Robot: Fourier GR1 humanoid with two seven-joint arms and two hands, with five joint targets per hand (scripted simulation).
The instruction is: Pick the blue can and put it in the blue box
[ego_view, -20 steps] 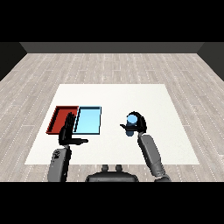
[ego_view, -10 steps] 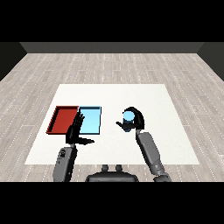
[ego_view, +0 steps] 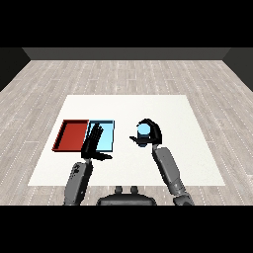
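The blue can (ego_view: 144, 131) sits inside my right hand (ego_view: 150, 136), whose fingers and thumb curl round it, a little right of the table's middle. The light blue tray (ego_view: 107, 138) lies to its left with nothing visible in it. My left hand (ego_view: 93, 144) is raised over the near left part of that tray, fingers straight and thumb sticking out to the right, holding nothing.
A red tray (ego_view: 72, 135) lies against the blue tray's left side. Both stand on the white table (ego_view: 188, 123), which has bare surface to the right and behind the can.
My right hand with the blue can has shifted slightly left and up. My left hand has moved right and forward, from beside the red tray to over the blue tray.
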